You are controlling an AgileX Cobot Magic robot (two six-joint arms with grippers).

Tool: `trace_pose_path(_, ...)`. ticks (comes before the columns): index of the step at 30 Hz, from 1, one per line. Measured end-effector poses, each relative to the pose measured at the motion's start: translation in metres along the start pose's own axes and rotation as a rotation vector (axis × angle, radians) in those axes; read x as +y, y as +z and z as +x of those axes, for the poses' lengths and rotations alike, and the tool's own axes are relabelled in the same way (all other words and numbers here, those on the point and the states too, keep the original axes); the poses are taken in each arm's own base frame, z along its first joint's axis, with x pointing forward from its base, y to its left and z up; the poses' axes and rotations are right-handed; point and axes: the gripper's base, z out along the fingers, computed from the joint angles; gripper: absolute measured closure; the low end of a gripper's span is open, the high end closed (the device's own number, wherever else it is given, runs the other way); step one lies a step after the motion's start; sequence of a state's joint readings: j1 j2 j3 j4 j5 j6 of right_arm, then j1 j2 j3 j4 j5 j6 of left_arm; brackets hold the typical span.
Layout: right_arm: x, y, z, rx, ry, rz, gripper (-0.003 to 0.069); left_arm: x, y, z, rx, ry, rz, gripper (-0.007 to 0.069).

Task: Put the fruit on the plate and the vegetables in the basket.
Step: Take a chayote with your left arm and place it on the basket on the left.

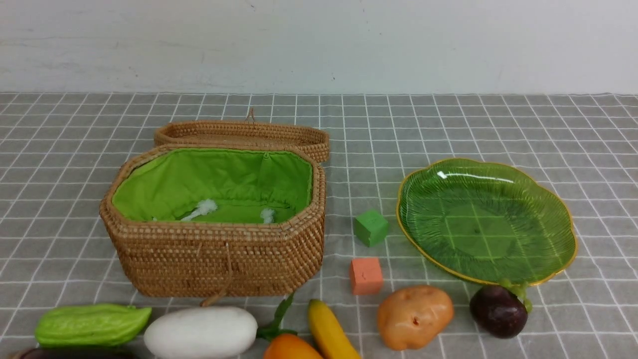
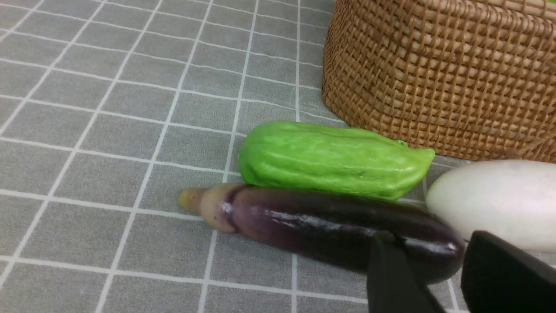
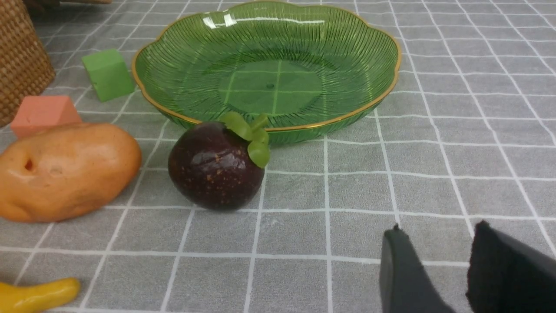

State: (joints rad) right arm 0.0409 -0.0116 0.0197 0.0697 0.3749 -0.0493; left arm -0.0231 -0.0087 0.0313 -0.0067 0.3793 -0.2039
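The open basket [image 1: 219,259] stands left of the empty green plate [image 1: 486,219]. Along the near edge lie a gourd [image 1: 92,324], a radish [image 1: 201,331], a mango [image 1: 291,347], a banana [image 1: 330,331], a potato [image 1: 414,316] and a mangosteen [image 1: 498,310]. Neither gripper shows in the front view. My left gripper [image 2: 430,237] is open, and the rounded end of the dark purple eggplant [image 2: 312,226] shows in its gap. The gourd [image 2: 330,158] lies against the eggplant. My right gripper [image 3: 438,228] is open over bare cloth, apart from the mangosteen [image 3: 215,167], which rests by the plate [image 3: 269,65].
A green cube [image 1: 371,227] and an orange cube [image 1: 366,275] sit between basket and plate. The wicker lid [image 1: 244,133] lies behind the basket. A grey checked cloth covers the table up to a white wall. The radish [image 2: 495,200] lies close to my left gripper.
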Motion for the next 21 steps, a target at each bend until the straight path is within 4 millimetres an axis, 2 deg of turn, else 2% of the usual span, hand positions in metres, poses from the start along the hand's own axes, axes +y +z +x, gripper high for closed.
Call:
trace_pose_path(3, 0.0, 0.0, 0.0, 0.0, 0.0, 0.0, 0.0417, -0.001, 0.0, -0.006, -0.071, 0.0, 0.013, 0.0386)
trace_pose_path(8, 0.0, 0.0, 0.0, 0.0, 0.0, 0.0, 0.0417, -0.005, -0.002, -0.019, -0.207, -0.137, 0.066, 0.0386)
trace_pose_path(12, 0.0, 0.0, 0.0, 0.0, 0.0, 0.0, 0.0417, -0.007, -0.007, -0.035, -0.371, -0.512, 0.179, 0.0386)
trace_pose_path(16, 0.0, 0.0, 0.0, 0.0, 0.0, 0.0, 0.0417, -0.004, -0.016, -0.052, -0.561, -0.726, 0.278, 0.0386)
trace_pose_path(21, 0.0, 0.0, 0.0, 0.0, 0.0, 0.0, 0.0417, -0.007, -0.026, -0.067, -0.638, -0.715, 0.319, 0.0386)
